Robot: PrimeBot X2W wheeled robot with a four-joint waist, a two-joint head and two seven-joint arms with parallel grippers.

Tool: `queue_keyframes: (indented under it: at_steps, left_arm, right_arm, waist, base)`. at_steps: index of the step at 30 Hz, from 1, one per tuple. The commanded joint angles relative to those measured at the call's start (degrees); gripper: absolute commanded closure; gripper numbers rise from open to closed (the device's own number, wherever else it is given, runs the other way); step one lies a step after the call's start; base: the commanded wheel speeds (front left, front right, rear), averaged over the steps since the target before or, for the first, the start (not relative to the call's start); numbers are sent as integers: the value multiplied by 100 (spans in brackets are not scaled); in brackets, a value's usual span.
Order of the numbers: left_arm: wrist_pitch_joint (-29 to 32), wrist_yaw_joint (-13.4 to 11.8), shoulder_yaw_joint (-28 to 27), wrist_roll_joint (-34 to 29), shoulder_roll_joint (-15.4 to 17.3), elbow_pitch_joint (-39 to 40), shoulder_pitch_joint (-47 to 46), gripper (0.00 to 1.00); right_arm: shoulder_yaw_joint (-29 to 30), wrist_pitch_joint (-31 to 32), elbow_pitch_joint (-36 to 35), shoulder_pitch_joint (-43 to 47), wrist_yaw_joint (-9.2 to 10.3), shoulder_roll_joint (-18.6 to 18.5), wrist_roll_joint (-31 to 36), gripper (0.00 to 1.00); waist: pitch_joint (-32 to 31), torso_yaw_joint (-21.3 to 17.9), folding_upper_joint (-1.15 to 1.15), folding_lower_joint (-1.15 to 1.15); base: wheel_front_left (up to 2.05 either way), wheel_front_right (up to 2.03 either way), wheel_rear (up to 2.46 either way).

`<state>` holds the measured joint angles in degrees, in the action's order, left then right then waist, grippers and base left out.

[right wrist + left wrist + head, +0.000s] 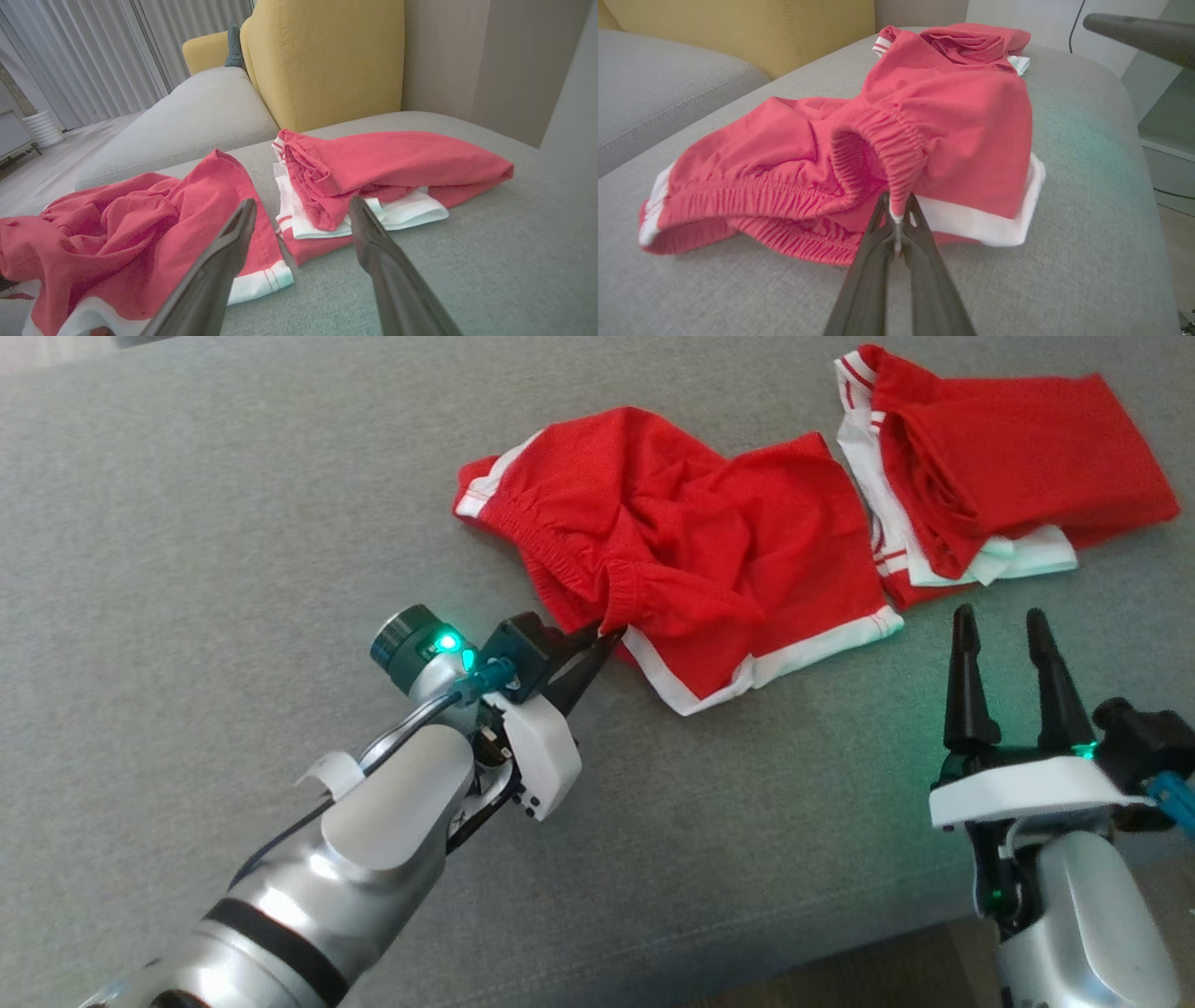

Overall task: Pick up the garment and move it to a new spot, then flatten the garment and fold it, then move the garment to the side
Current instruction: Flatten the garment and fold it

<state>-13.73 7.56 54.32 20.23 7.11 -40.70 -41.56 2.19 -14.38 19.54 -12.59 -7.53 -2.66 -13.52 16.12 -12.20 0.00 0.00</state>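
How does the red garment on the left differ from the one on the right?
The left garment lies crumpled and spread; the right garment is folded into a pile. The left end effector is shut on the left garment's waistband; the right garment is untouched, the open right end effector short of it. Both are red with white trim, on the grey cushion.

2 red garments (691,551) (1008,467), 2 claws (611,637) (999,616), 1 grey sofa (187,523), 1 yellow backrest (327,56).
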Motion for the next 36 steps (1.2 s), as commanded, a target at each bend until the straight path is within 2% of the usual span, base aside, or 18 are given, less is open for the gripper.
queue_keyframes:
  at_steps: [1, 8, 18, 24, 36]
  left_arm:
    - [-62, -8, -226, 23, 89, 169, -240, 100]
    - [-111, -43, -349, 124, 247, 408, -38, 100]
    - [-122, -180, -418, 190, 418, 691, 287, 100]
    - [-124, -251, -435, 221, 433, 757, 376, 100]
    - [-125, -291, -429, 247, 473, 803, 418, 100]
  right_arm:
    - [-108, -62, -104, -116, 4, -21, 47, 0]
    - [-61, 109, 495, -268, 4, -21, 327, 0]
    - [135, 451, 1574, -701, 4, -21, 153, 0]
    - [356, 419, 2110, -911, 4, -21, 243, 0]
    - [425, 274, 2783, -1273, 4, -21, 270, 0]
  waist:
    - [-45, 67, 0, 0]
    - [-205, 405, 0, 0]
    - [-296, 791, 0, 0]
    - [-333, 890, 0, 0]
    - [-310, 917, 0, 0]
  base:
    - [0, 0, 0]
    - [0, 0, 0]
    - [0, 0, 0]
    - [0, 0, 0]
    - [0, 0, 0]
